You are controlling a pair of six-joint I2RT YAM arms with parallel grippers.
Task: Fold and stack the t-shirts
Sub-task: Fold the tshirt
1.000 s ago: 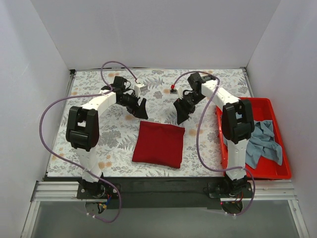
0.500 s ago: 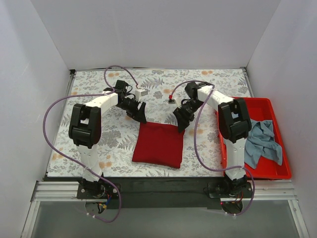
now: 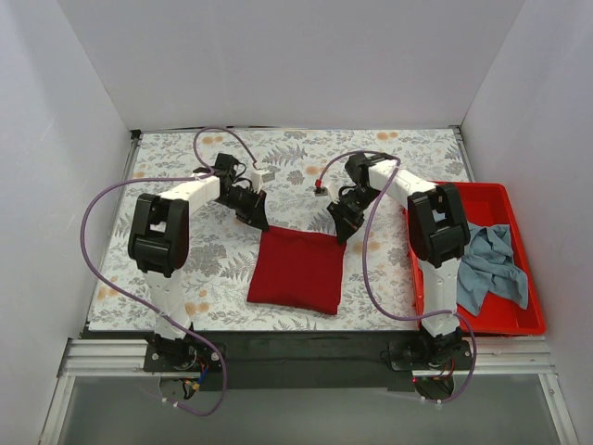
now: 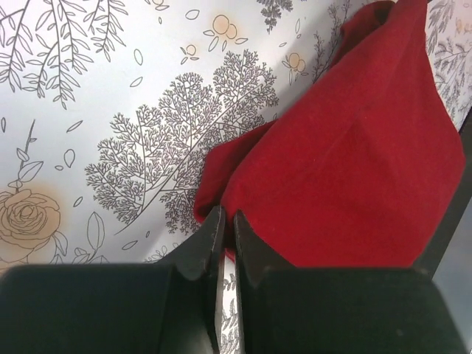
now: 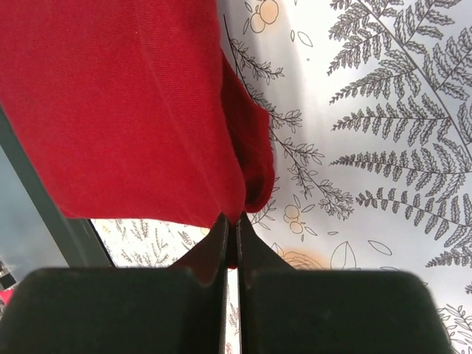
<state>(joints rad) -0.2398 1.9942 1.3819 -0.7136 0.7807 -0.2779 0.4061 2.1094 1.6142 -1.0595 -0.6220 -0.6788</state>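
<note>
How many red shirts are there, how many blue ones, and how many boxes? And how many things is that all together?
red shirt: 1
blue shirt: 1
red box: 1
total: 3

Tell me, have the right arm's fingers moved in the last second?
Yes. The right fingers shifted nearer the table's front edge, onto the dark red t-shirt's far corner.

The left pincer and right pincer have closed in onto the dark red t-shirt at its far corners; both are now pinched together.
</note>
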